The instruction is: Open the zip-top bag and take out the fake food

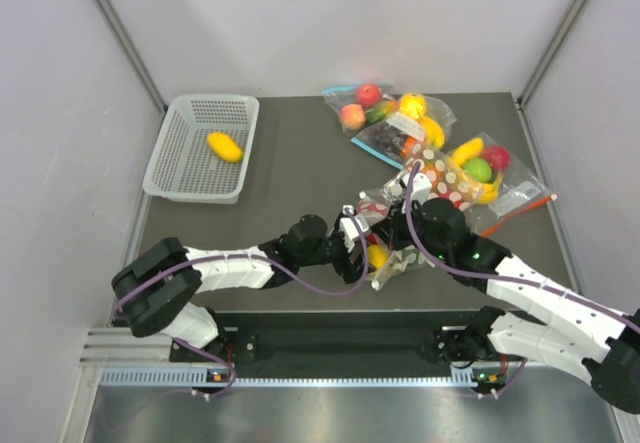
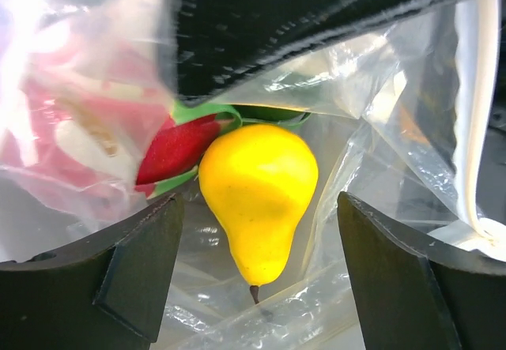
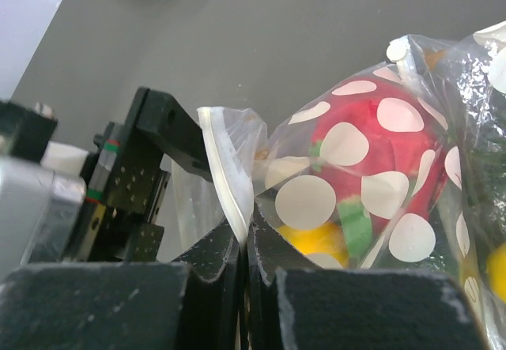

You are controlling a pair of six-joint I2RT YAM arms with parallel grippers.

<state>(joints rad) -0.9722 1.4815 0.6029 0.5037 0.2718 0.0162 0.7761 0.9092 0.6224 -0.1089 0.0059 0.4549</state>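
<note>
Pinching the bag (image 3: pixel 348 152) rim (floppy plastic), the right end effector (image 3: pixel 247 247) holds it open; the left end effector (image 2: pixel 257 239), spread, flanks the pear (image 2: pixel 257 180).

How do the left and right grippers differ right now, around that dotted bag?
The left gripper stands wide open; the right gripper is shut. The left one straddles the yellow pear without gripping it; the right one pinches the zip-top bag by its rim. Both work at the same bag.

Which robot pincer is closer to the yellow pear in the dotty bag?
Left. The left pincer is open with a finger on each side of the yellow pear. The right pincer is shut on the edge of the zip-top bag instead.
</note>
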